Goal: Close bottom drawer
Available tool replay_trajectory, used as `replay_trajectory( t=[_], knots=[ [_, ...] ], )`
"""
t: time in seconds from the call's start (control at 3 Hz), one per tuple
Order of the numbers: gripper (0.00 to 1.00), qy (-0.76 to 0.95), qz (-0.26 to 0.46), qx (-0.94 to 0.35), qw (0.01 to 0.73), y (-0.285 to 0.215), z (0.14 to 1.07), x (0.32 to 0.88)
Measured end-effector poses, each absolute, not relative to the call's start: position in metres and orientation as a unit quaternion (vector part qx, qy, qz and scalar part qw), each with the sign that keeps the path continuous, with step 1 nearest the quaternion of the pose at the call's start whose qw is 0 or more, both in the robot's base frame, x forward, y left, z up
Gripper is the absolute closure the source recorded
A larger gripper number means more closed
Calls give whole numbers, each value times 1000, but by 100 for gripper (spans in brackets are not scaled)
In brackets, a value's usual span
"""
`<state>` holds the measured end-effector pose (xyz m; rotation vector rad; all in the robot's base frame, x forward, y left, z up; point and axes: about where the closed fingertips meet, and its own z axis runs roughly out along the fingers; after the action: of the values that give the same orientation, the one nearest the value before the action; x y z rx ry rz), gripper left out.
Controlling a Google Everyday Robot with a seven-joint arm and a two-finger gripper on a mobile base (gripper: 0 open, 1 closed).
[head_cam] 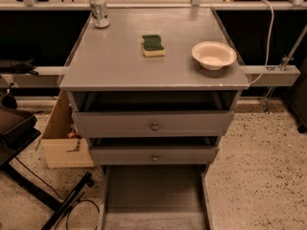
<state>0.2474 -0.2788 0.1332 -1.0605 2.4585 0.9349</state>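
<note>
The bottom drawer (153, 193) of the grey cabinet (153, 61) is pulled far out toward me. Its long grey tray is open to view, and it runs down to the bottom edge of the camera view. Its front and knob are out of view below that edge. The top drawer (154, 123) and the middle drawer (154, 155) above it stand slightly out, each with a small round metal knob. My gripper is not in view.
On the cabinet top are a can (100, 11), a green and yellow sponge (153, 45) and a white bowl (214, 55). A cardboard box (62, 138) stands on the floor at the left. A dark stand with black legs and a cable (29, 176) is at the lower left.
</note>
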Motion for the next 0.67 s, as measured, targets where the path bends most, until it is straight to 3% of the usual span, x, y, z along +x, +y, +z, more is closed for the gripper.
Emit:
replay_trajectory(
  t=[0.67],
  knots=[
    [100, 806, 402, -379, 214, -216, 73, 237]
  ],
)
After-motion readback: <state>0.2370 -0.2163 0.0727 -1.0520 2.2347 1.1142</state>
